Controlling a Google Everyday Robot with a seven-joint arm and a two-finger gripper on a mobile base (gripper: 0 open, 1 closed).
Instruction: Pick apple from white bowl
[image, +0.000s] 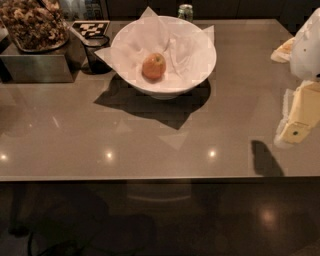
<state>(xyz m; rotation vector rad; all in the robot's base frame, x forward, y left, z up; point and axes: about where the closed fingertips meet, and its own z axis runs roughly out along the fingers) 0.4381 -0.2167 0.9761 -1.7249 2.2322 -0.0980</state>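
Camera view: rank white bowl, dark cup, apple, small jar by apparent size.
1. white bowl
2. dark cup and apple: look alike, unranked
3. small jar, partly hidden behind the bowl
The gripper is at the right edge, above the table.

The apple (154, 66) is sitting on crinkly paper (186, 49) inside the white bowl (165, 90) on the table (150, 140). The gripper (296, 131) is hanging over the table's right side, well apart from the bowl, throwing a dark shadow (265, 159).
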